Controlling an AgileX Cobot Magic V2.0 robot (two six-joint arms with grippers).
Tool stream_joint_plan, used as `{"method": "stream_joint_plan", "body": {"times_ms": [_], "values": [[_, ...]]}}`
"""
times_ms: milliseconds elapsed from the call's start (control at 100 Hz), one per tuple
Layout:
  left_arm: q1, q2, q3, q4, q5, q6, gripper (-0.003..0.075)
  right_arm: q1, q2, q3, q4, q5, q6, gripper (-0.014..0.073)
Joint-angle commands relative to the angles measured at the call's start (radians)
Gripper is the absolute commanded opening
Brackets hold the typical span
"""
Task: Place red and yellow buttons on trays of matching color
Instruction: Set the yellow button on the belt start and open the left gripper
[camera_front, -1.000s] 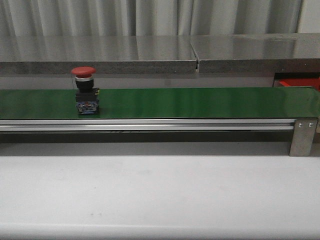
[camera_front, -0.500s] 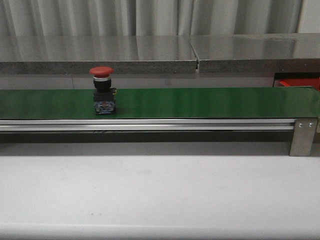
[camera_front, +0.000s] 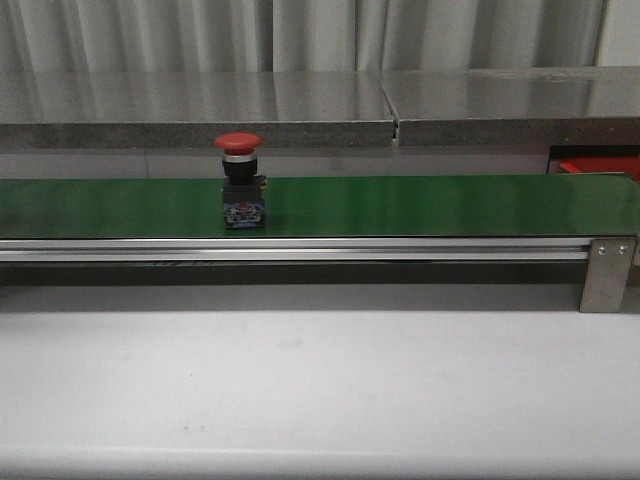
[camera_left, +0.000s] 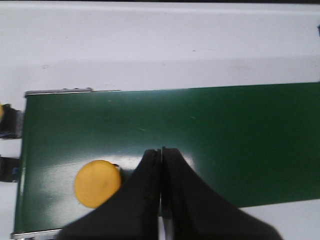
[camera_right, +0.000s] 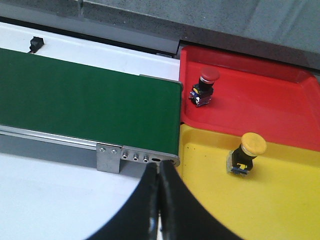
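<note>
Presently a red button (camera_front: 240, 182) stands upright on the green belt (camera_front: 420, 205); left gripper (camera_left: 161, 155) and right gripper (camera_right: 159, 172) pressed narrow, empty.

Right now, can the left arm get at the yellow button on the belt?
Probably yes. The left gripper hangs over the green belt with the yellow button just beside its fingers, nothing between them. But the fingers are shut and must open first.
</note>
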Motion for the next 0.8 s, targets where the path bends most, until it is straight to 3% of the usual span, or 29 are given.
{"method": "stream_joint_plan", "body": {"times_ms": [0,290,490,790], "values": [[-0.058,-0.086,0.007,-0.011,-0.049,0.004,-0.002,0.0,-0.002,-0.024,-0.001,-0.071,-0.003,-0.009],[-0.193,-0.286,0.201,0.043,-0.168,-0.012,-0.002,0.0,-0.002,-0.024,-0.001,-0.07,-0.003,-0.009],[-0.2,-0.49,0.379,0.057,-0.256,-0.012,-0.002,0.0,-0.002,-0.024,-0.001,-0.074,-0.003,-0.009],[-0.2,-0.797,0.632,0.053,-0.285,-0.012,-0.002,0.0,0.068,-0.095,-0.001,-0.053,-0.003,-0.009]]}}
